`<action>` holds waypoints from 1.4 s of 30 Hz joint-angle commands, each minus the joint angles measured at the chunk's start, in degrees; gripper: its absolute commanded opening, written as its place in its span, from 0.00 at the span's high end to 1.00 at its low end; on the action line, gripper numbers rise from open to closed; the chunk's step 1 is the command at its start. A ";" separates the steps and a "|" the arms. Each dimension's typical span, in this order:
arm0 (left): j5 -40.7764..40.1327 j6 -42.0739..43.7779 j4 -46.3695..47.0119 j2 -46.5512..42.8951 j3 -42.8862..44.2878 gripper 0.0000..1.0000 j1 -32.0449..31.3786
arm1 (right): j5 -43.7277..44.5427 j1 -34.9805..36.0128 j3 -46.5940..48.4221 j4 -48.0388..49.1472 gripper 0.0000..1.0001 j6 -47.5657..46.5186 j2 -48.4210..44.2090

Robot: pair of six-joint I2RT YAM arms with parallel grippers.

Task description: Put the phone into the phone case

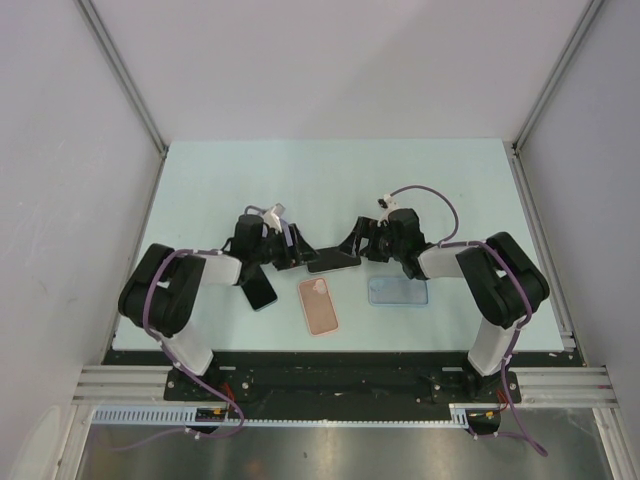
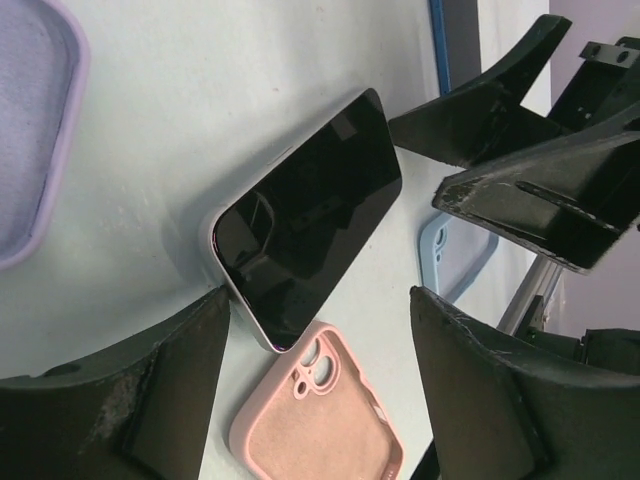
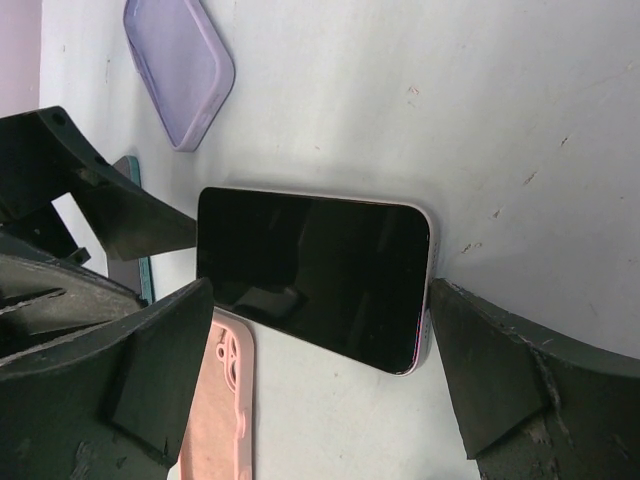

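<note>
Phone (image 1: 333, 263): black glossy screen up, pale lilac rim, flat on table at centre of top view, long axis running left-right.

Pink case (image 1: 319, 305): open side up, camera cutout at far end, just below phone, apart from it.

Blue case (image 1: 398, 291): translucent, flat, lower right of phone.

Lavender case (image 3: 180, 65): hollow side up, upper left of right wrist view, well apart from phone.

Light: bright, even and diffuse, coming from overhead.
Shadows: soft and short on the pale green matte tabletop (image 1: 330, 180).
Glare: dim reflections on the glossy black flat phone screen (image 2: 305, 215).
Focus: crisp in all three views.
Edges: grey metal frame rails (image 1: 120, 75) read straight.
</note>
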 commanded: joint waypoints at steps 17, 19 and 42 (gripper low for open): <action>2.44 -0.55 2.99 -4.97 3.24 0.32 -4.11 | -4.34 3.04 -2.06 -8.77 0.05 2.29 1.37; 1.21 -0.28 3.34 -5.32 3.24 0.32 -4.55 | -4.86 3.04 -2.06 -8.42 0.05 2.38 1.37; -5.29 -2.56 5.89 -5.50 4.73 0.57 -9.04 | -5.39 2.60 -2.59 -9.11 0.05 2.03 -0.65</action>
